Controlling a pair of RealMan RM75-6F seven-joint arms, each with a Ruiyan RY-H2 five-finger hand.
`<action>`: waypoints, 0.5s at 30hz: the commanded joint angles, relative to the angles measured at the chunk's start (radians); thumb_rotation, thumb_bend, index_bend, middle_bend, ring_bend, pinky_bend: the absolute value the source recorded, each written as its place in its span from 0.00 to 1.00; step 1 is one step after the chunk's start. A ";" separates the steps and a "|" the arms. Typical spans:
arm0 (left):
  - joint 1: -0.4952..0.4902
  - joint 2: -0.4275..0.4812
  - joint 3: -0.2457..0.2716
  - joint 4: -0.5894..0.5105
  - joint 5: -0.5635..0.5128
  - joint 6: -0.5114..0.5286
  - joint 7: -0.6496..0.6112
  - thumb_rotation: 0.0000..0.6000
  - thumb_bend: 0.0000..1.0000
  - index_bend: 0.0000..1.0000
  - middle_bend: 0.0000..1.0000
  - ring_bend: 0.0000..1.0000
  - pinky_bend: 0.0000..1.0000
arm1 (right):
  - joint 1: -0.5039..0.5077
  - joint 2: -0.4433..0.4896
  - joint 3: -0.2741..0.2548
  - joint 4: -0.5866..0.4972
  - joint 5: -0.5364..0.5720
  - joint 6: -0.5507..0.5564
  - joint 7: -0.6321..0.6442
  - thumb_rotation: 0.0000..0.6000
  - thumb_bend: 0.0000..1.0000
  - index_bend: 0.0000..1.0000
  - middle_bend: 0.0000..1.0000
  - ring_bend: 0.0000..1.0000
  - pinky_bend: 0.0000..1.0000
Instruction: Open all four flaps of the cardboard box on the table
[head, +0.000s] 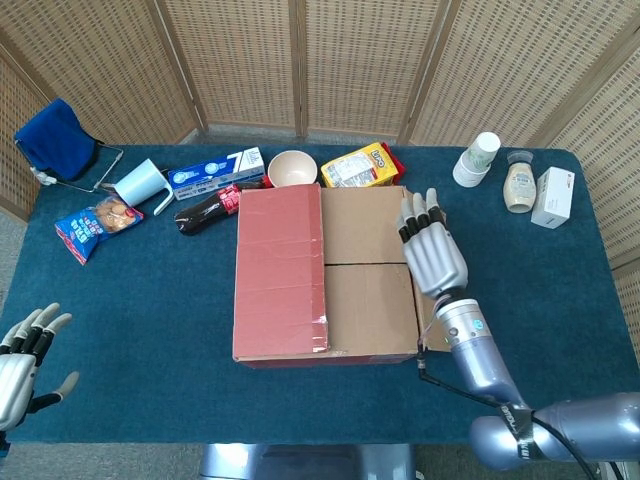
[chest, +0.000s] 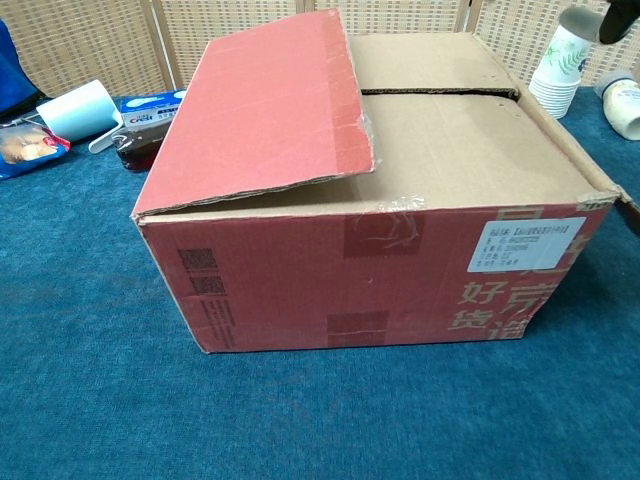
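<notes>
The cardboard box (head: 325, 275) stands mid-table. Its red left flap (head: 280, 270) lies over the left half, and in the chest view this flap (chest: 265, 100) sits slightly lifted at its free edge. Two brown inner flaps (head: 365, 265) lie flat and closed, with a seam between them (chest: 440, 92). The right flap hangs down the box's right side; only a sliver of it shows (chest: 630, 212). My right hand (head: 432, 252) hovers over the box's right edge, fingers straight and apart, holding nothing; a dark bit of it shows (chest: 612, 20). My left hand (head: 25, 355) is open near the table's front left corner.
Behind the box stand a blue-white cup (head: 140, 183), a blue carton (head: 215, 168), a cola bottle (head: 205, 212), a bowl (head: 292, 168) and a yellow snack pack (head: 362, 165). Paper cups (head: 478, 158), a jar (head: 518, 182) and a white box (head: 553, 197) are at the back right.
</notes>
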 joint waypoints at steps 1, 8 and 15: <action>-0.001 -0.001 -0.009 0.006 0.034 0.036 -0.024 1.00 0.20 0.13 0.00 0.00 0.14 | -0.104 0.030 -0.010 0.045 -0.172 0.005 0.180 1.00 0.16 0.00 0.00 0.00 0.08; -0.031 0.015 -0.035 -0.001 0.077 0.057 -0.032 1.00 0.20 0.13 0.00 0.00 0.15 | -0.285 0.033 -0.025 0.164 -0.492 0.082 0.537 1.00 0.00 0.00 0.00 0.00 0.10; -0.108 0.055 -0.076 -0.034 0.103 0.005 -0.011 1.00 0.20 0.15 0.00 0.00 0.16 | -0.483 0.020 -0.036 0.210 -0.658 0.199 0.815 1.00 0.00 0.00 0.00 0.00 0.10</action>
